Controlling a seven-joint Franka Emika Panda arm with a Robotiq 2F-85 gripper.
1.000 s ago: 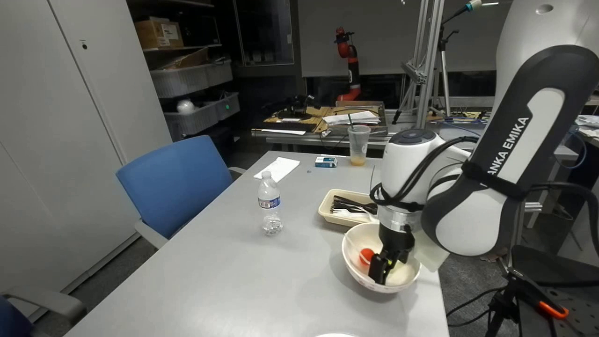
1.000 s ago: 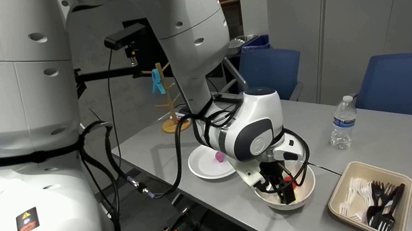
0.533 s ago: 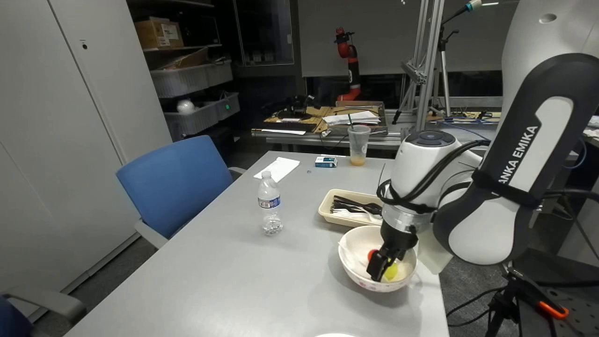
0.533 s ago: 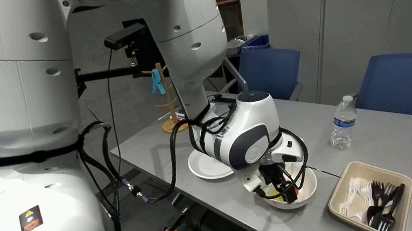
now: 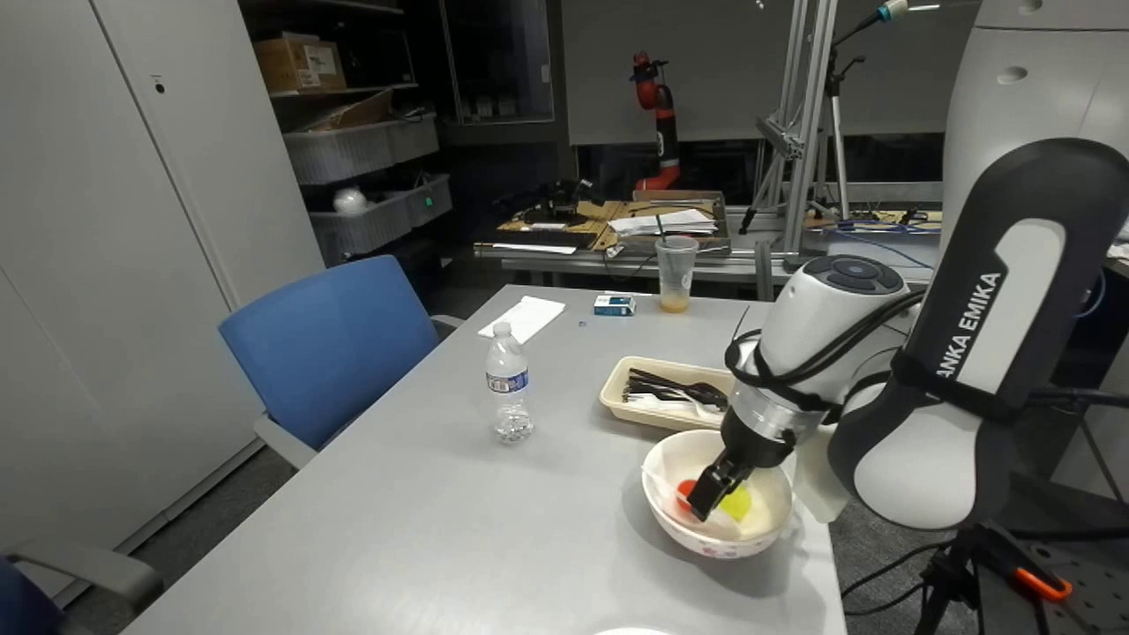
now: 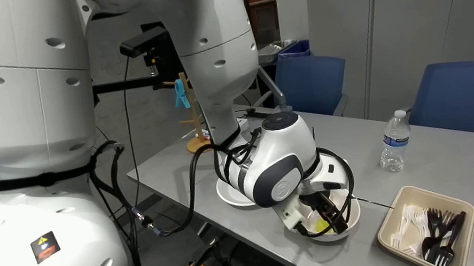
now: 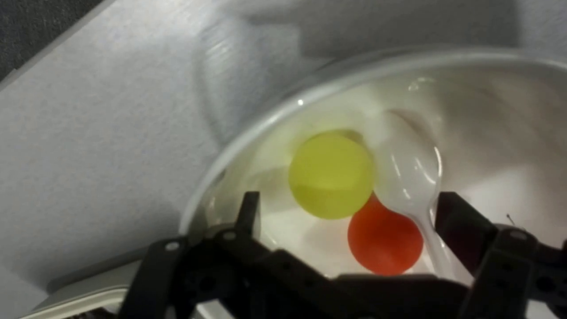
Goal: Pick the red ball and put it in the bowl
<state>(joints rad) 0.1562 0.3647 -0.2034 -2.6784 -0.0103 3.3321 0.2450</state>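
Note:
The red ball (image 5: 684, 495) lies inside the white bowl (image 5: 723, 549), at the bottom next to a yellow-green ball (image 5: 736, 503). In the wrist view the red ball (image 7: 385, 243) is partly covered by a clear-white plastic spoon (image 7: 409, 177) that also lies in the bowl (image 7: 266, 126). My gripper (image 7: 349, 208) is open, with its fingers apart on either side of the red ball and holding nothing. In an exterior view the gripper (image 5: 706, 504) is tilted with its fingertips over the bowl. In an exterior view (image 6: 329, 237) the bowl shows but the red ball is hidden behind the gripper.
A beige tray (image 6: 387, 238) of plastic cutlery stands beside the bowl. A water bottle (image 5: 509, 388) stands farther off. A white plate (image 6: 230, 197) is partly hidden by the arm. The table edge (image 6: 276, 260) runs close to the bowl.
The arm has leaned over and the gripper has gone from nearly upright to tilted over the bowl. The yellow-green ball shows more. The bowl has shifted slightly, and the arm hides more of the plate.

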